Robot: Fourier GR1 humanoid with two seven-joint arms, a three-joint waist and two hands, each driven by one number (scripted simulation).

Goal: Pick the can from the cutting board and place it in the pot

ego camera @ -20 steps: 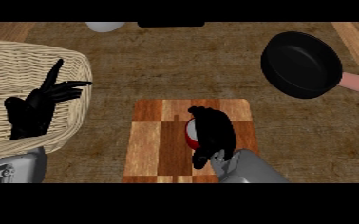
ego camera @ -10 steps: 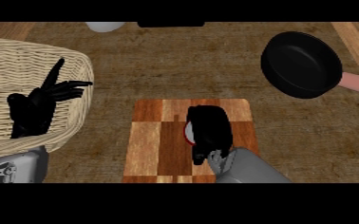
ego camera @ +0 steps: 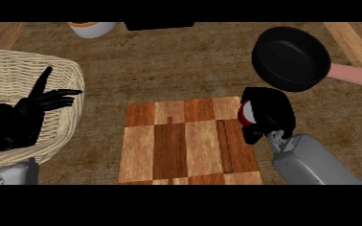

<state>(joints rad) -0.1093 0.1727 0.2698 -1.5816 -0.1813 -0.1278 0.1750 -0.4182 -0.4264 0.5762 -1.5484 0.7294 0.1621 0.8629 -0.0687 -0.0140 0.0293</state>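
1. Nearest the viewer, the right hand (ego camera: 268, 114) was curled round the can (ego camera: 244, 113), of which only a red-and-white sliver showed at the hand's left side. The hand covered the rest of it.

2. The hand and can were over the upper right corner of the cutting board (ego camera: 187, 143), at its edge. Whether the can touched the board or was lifted off it could not be told from this view.

3. The rest of the chequered board showed no other object on it.

4. At the left edge, the left hand (ego camera: 28, 117) rested open with fingers up, in front of a wicker basket (ego camera: 50, 67). It took no part in the task.

5. Farther off and to the right, the black pot (ego camera: 290, 58) lay on the counter (ego camera: 170, 67), its pale handle running towards the right edge. Its interior appeared to hold nothing. The pot was near the held can but apart from it.

6. At the far edge, a white bowl (ego camera: 92, 28) and a dark object beside it were cut off by the frame.

7. Judged progress: the grasp appeared achieved, so roughly the first half was done. Carrying the can up and right over the pot's rim, lowering it in and releasing it were left.
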